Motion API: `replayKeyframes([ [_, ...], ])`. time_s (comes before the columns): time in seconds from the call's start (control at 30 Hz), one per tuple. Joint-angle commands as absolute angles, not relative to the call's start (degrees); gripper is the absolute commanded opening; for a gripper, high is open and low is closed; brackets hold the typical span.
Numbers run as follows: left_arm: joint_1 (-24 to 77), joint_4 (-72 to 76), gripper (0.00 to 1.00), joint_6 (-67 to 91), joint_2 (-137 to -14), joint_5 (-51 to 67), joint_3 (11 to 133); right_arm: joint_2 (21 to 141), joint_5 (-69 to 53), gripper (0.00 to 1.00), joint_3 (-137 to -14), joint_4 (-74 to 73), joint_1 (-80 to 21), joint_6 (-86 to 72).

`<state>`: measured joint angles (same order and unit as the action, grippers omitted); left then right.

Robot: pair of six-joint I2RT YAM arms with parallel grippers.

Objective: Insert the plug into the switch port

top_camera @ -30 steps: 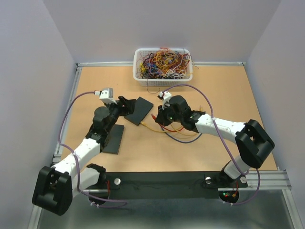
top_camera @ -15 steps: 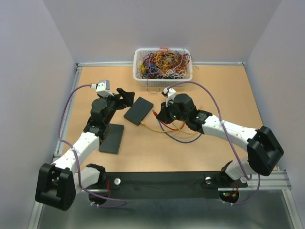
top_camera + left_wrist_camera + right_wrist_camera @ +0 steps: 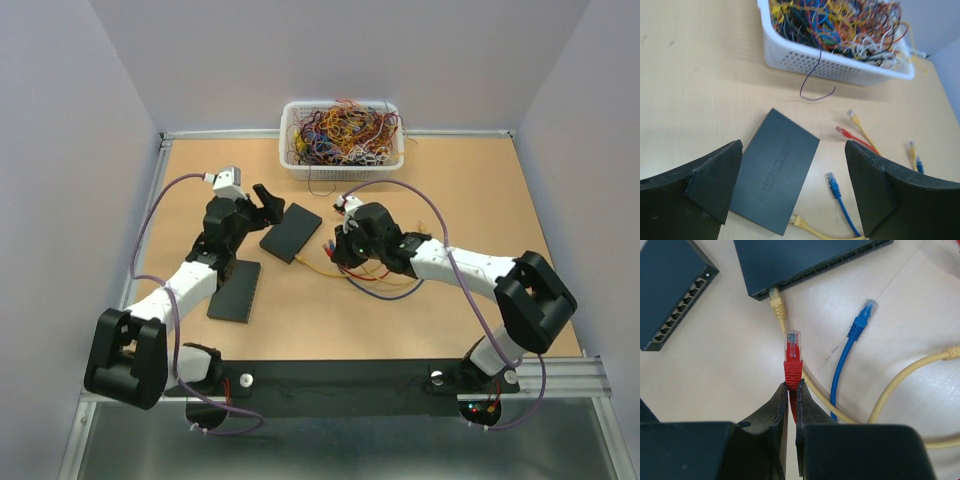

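The white basket (image 3: 340,163) at the table's far edge is heaped with tangled coloured wires (image 3: 342,128); the tan table (image 3: 470,200) stands between plain pale walls (image 3: 350,50); two dark boxes lie on it, the switch (image 3: 805,260) and a second switch (image 3: 670,290) to its left; a yellow plug (image 3: 776,300) sits at the switch's corner port; my left gripper (image 3: 264,204) hangs over the switch, jaws spread wide, holding nothing; my right gripper (image 3: 792,387) is pinched tight on the red plug (image 3: 793,352), whose tip points toward the port row, short of it; a blue cable (image 3: 855,335) lies beside it.
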<state>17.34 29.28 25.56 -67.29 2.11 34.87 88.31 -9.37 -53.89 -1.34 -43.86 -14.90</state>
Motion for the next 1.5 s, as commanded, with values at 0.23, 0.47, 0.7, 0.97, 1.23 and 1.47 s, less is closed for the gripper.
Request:
replayKeyframes([
  [0.23, 17.14, 37.79, 0.93, 21.89, -77.94, 3.6, 36.73, 96.84, -5.72, 0.0, -63.36, -3.78, -43.94, -10.99],
  [0.47, 15.82, 37.44, 0.92, 21.53, -88.32, 5.53, 43.05, 102.91, -3.09, 0.0, -68.81, -5.27, -43.86, -8.88],
  [0.7, 14.94, 36.92, 0.91, 21.97, -97.19, 8.7, 49.38, 106.6, 8.06, 0.0, -72.15, -6.5, -43.51, -10.46],
  [0.97, 14.85, 34.2, 0.9, 21.27, -103.09, 9.84, 55.01, 110.82, 6.51, 0.0, -78.04, -8.7, -39.38, -10.9],
  [1.23, 14.77, 32.61, 0.89, 21.53, -110.21, 14.32, 61.51, 111.8, 8.52, 0.0, -77.43, -9.05, -39.38, -12.3],
  [1.47, 14.85, 26.55, 0.87, 21.62, -113.82, 13.53, 66.97, 115.92, 9.58, 0.0, -83.75, -10.98, -38.59, -12.3],
])
